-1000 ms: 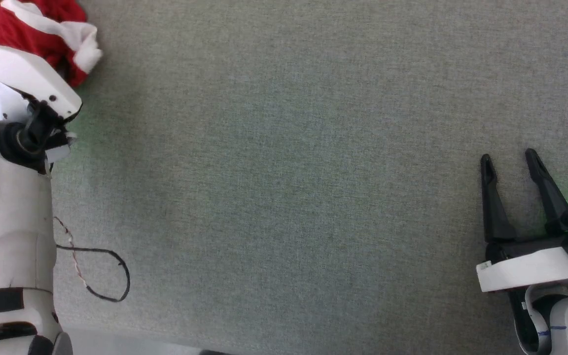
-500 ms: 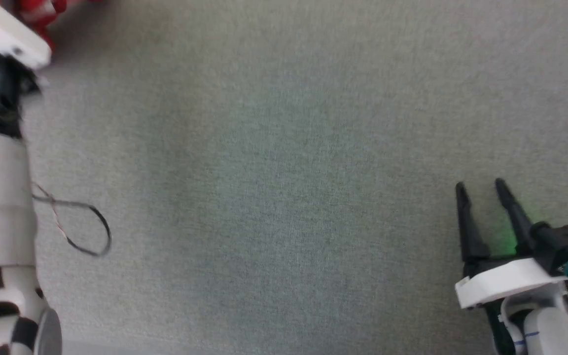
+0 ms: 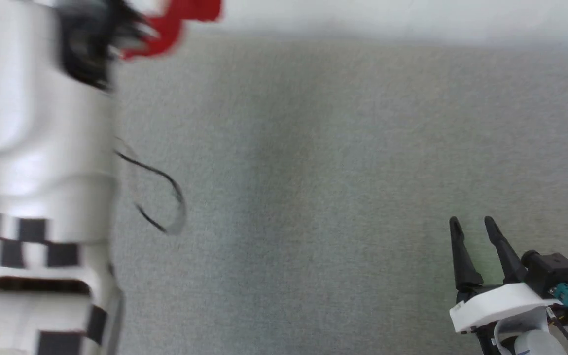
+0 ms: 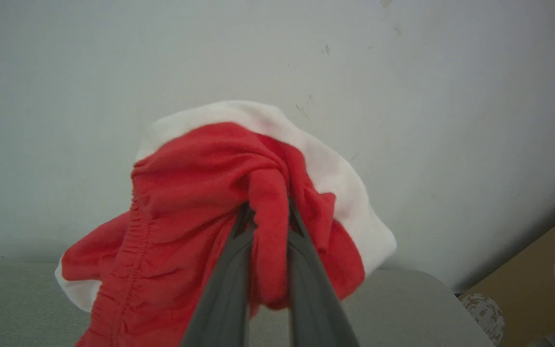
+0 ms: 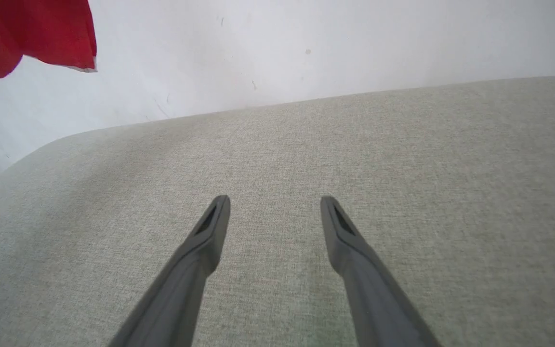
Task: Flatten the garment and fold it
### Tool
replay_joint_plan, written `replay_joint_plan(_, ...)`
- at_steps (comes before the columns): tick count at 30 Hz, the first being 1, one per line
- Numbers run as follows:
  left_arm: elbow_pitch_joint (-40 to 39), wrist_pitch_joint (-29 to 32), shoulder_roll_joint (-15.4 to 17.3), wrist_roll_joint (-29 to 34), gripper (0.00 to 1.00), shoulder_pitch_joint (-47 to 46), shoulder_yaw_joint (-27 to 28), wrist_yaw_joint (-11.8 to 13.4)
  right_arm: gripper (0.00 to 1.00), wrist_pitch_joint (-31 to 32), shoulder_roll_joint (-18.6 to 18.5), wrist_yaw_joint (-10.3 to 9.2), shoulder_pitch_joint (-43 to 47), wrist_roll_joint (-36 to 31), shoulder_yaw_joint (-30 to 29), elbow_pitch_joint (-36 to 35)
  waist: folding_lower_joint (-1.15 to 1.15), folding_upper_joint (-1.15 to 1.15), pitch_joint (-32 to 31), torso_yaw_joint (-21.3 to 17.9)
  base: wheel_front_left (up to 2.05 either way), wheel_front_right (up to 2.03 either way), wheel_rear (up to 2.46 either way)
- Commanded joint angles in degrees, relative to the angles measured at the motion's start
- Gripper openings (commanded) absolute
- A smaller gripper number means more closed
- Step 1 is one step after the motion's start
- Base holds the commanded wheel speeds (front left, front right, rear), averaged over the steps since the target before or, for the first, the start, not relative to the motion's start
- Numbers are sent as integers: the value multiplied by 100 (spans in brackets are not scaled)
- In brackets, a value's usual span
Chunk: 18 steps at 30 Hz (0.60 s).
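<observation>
Clamped in the left gripper: one red fold of the garment, fingers pressed together on it. Cloth bunched and held clear of the grey padded surface, against the pale wall.

Found spread wide and empty: the right gripper, low over the surface, at 4 o'clock in the head view.

From that gripper, garment at 10 o'clock, well apart, in both the head view and the right wrist view; red corner hanging beyond the surface's far edge.

Long axis not readable while crumpled. Gathered seam running toward 7 o'clock in the left wrist view, white trim over the top.

Judged: right arm the farther one, with a reach to 10 o'clock for a free edge needed before any spreading flat.
</observation>
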Motion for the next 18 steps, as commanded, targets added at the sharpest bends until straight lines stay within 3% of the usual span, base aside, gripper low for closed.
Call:
replay_joint_plan(1, 9, 179, -118, 97, 0, 261, -242, -58, 100, -45, -7, -12, 21, 62, -23, 55, 1, 0, -339, -282, 0, 0, 0)
replay_joint_plan(6, 195, 573, -362, 305, 0, 1139, -896, -71, 100, -73, -7, -12, 22, 146, -41, 154, 1, 0, -367, -478, 0, 0, 0)
replay_joint_plan(18, 744, 1079, -634, -227, 0, 3158, -1972, -112, 100, -82, -7, -12, 170, 228, -97, 159, 1, 0, -460, -754, 0, 0, 0)
